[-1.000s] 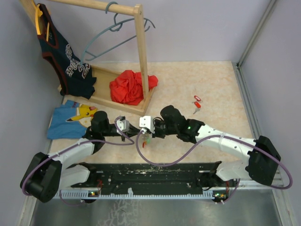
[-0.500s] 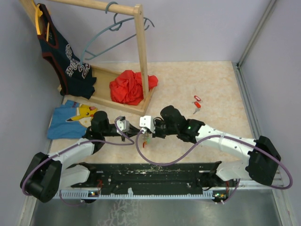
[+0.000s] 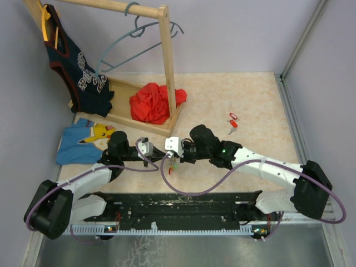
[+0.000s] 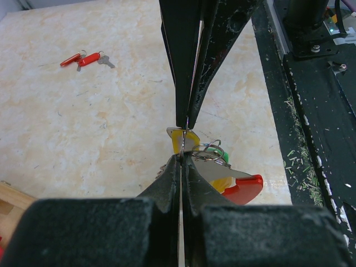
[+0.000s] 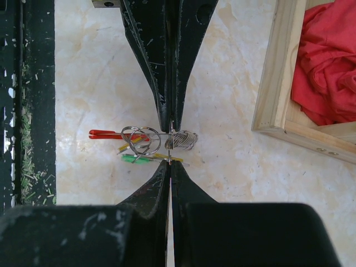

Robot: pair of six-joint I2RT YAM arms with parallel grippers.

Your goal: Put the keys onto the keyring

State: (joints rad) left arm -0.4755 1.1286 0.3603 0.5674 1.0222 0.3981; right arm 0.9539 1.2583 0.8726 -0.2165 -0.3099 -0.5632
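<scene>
Left gripper (image 4: pixel 181 158): jaws together, pinching keyring (image 5: pixel 183 139) wire, it seems; contact too small for certainty. Keyring: caught between both tips, strung keys (image 5: pixel 111 134) in red, yellow, green fanning off it. Right gripper (image 5: pixel 168 164): closed, tip to tip against left, on keyring too. Loose red keys (image 3: pixel 233 124): beyond and right of keyring, well apart, nearer right gripper; fetching them looks like its job.

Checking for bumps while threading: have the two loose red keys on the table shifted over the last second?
No. The loose red keys lie at the same spot right of the wooden rack in the top view.
</scene>
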